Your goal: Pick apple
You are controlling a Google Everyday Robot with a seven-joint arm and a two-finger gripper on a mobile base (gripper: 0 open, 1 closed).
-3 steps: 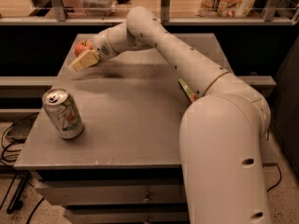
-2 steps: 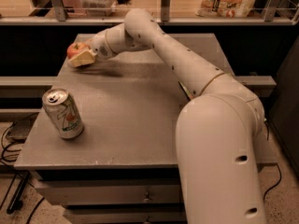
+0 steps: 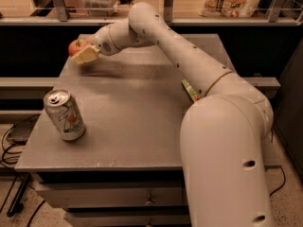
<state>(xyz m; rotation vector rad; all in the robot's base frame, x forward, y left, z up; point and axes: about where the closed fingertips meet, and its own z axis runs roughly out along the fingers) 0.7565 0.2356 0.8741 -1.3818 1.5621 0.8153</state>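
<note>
We hold the apple (image 3: pixel 75 46)
Our pincer (image 3: pixel 81 52) squeezes it, far behind the can (image 3: pixel 65 115); next we should lift it up slowly

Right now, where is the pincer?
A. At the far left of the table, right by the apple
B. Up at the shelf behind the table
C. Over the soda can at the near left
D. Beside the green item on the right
A: the pincer is at the far left edge of the table, right by the apple and well away from the soda can.
</note>
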